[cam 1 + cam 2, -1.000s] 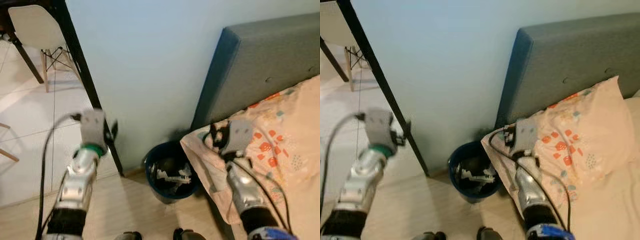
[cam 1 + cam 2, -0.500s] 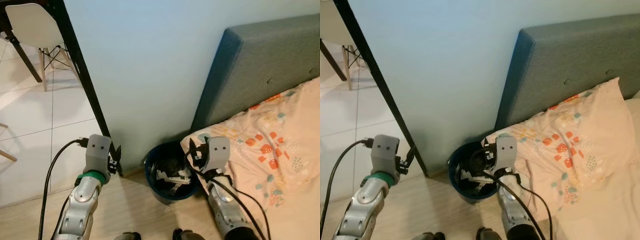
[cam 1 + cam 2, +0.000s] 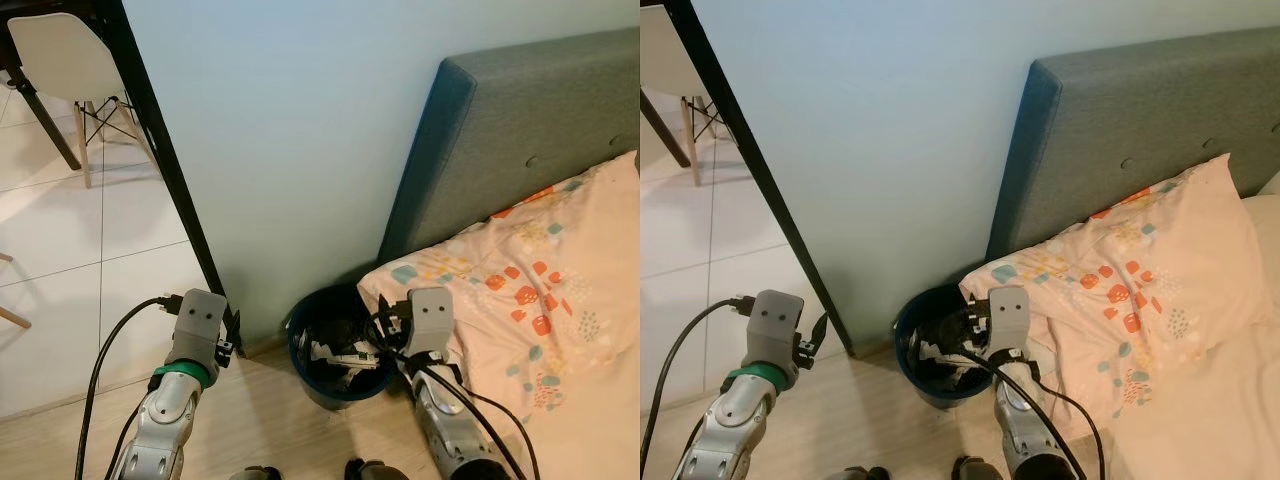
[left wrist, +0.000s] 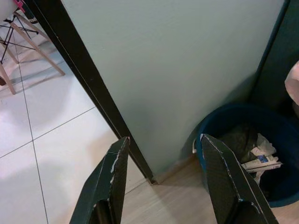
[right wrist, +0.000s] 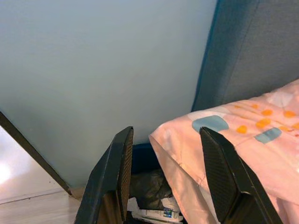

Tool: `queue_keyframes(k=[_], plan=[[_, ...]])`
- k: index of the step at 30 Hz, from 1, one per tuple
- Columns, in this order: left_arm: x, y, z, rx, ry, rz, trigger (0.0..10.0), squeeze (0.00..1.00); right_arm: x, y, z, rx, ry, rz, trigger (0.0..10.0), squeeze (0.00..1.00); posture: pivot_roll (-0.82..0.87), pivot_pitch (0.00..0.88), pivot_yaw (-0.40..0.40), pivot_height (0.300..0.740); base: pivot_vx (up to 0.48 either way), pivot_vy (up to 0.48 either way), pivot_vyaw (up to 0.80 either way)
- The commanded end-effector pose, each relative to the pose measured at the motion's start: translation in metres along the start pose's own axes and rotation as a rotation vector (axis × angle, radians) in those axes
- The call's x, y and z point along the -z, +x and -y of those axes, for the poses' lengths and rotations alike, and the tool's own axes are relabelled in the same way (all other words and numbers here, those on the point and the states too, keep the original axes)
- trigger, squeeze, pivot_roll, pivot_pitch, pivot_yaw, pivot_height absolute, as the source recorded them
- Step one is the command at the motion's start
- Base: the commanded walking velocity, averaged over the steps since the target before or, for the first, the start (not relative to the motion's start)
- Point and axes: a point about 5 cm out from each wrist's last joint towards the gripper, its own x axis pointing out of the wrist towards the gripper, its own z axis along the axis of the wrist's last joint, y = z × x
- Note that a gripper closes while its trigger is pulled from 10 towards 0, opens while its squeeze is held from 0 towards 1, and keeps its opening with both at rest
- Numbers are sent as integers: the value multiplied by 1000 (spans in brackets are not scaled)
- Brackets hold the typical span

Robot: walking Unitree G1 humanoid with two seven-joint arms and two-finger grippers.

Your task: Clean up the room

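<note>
Bedside floor: blue bin (image 3: 338,360) holds trash; right hand (image 5: 163,182) wide above it, left hand (image 4: 161,175) wide

Both silver arms reach forward, bent at the elbow, each with a grey wrist block and a black cable trailing back. The left gripper (image 4: 163,172) is held low at the left, its two black fingers spread apart with nothing between them. The right gripper (image 5: 166,175) sits further right, its fingers (image 5: 119,168) likewise parted and empty.
</note>
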Motion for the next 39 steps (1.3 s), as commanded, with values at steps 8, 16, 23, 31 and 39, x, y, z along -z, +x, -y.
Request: queue_keyframes(k=[8, 16, 23, 31, 39], plan=[[8, -6, 1, -5, 5, -19, 10000, 0, 7, -7, -2, -7, 1, -24, 10000, 0, 9, 60, 44, 740, 0, 0, 0], [8, -6, 1, -6, 9, -15, 10000, 0, 8, -7, -1, -2, 2, -24, 10000, 0, 10, 63, 43, 740, 0, 0, 0], [10, -8, 1, -6, 14, -19, 10000, 0, 8, -7, -1, -4, -1, -26, 10000, 0, 8, 67, 40, 740, 0, 0, 0], [12, -10, 2, -5, 5, -23, 10000, 0, 9, -8, 0, -3, -3, -27, 10000, 0, 8, 72, 39, 740, 0, 0, 0], [11, -9, 4, -2, -6, -18, 10000, 0, 8, -8, -1, -6, -1, -24, 10000, 0, 8, 74, 39, 740, 0, 0, 0]])
